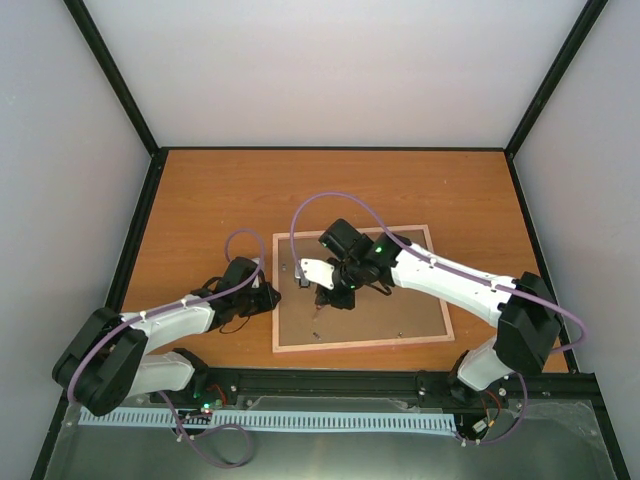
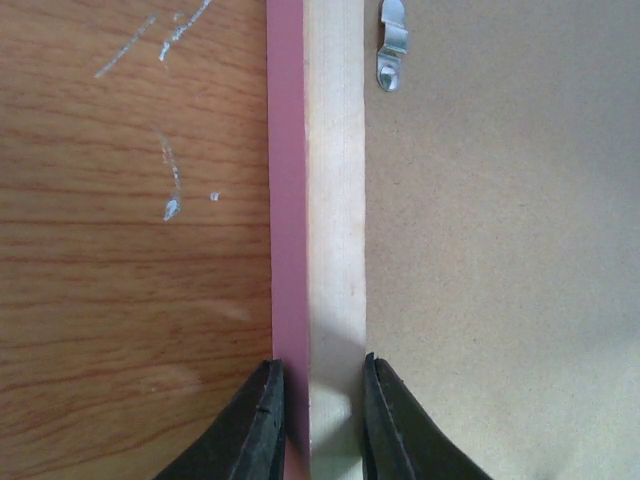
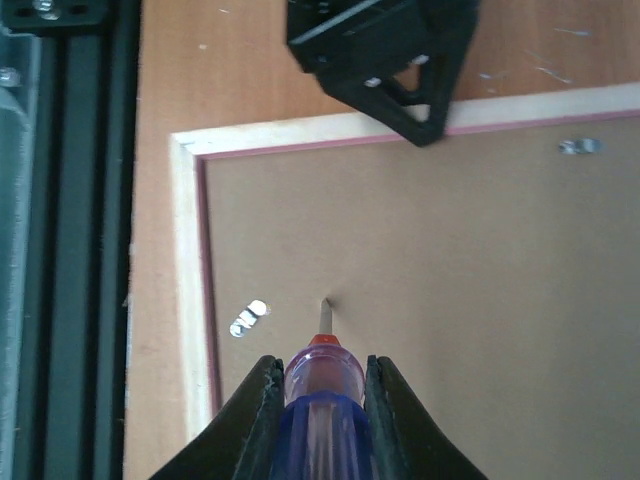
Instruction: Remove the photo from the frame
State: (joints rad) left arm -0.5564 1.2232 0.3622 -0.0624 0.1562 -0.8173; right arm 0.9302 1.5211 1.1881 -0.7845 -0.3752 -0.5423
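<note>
frame (image 2: 335, 200) face-down, its edge pinched between nearly closed left gripper (image 2: 320, 385) jaws. right gripper (image 3: 322, 368) clamps screwdriver (image 3: 320, 425); tip just ahead, beside tab (image 3: 248, 318). farther ahead, backing board (image 3: 450, 300) in place. photo unseen, likely underneath: removal not begun.

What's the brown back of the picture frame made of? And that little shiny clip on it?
The back board looks like pressed fibreboard: matte brown, finely speckled, no grain. The clip looks like metal: silvery and glinting. The frame's rim seems pale bare wood.
</note>
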